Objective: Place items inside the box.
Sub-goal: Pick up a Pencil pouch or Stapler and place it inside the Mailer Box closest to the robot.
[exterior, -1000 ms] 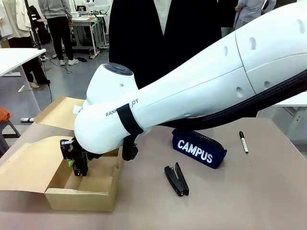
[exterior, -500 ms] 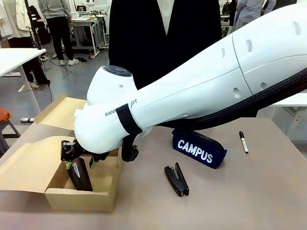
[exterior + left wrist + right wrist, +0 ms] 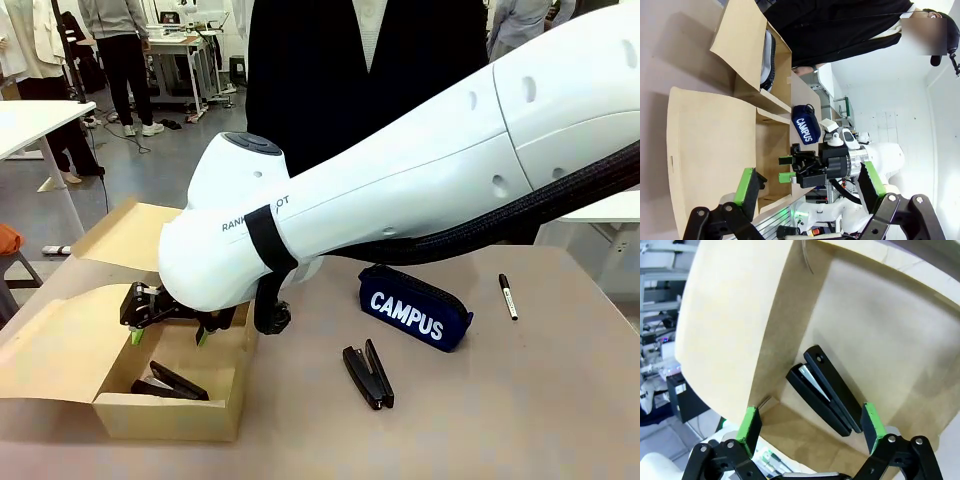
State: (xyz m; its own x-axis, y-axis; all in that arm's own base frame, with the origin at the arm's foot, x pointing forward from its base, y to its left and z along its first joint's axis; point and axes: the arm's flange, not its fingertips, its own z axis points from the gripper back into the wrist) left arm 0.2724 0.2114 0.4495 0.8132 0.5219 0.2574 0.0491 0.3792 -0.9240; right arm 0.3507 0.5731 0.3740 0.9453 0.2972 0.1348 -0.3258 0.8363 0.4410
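Nearest the robot, the box (image 3: 170,415) stands open at the bench's (image 3: 520,400) left end. One black stapler (image 3: 172,381) lies flat on its floor, against the near wall. The right tool (image 3: 168,335) hangs just above it, jaws spread wide and gripping nothing. The left tool (image 3: 807,175) is off to the side, also wide open and empty. I judge the task to be at an early stage: one item is in, and several are left.

Further out on the bare bench lie a second stapler (image 3: 368,374), then the navy pencil case (image 3: 415,310) lettered "CAMPUS", and beyond it, well apart to the right, the black marker (image 3: 508,296). All three wait to be packed.

The right arm (image 3: 420,190) hides the box's far wall and much of the middle of the bench. In the left wrist view a grey, dark-edged thing (image 3: 768,55) sits by the far flap. Whether it lies inside the box or behind it, I cannot tell.
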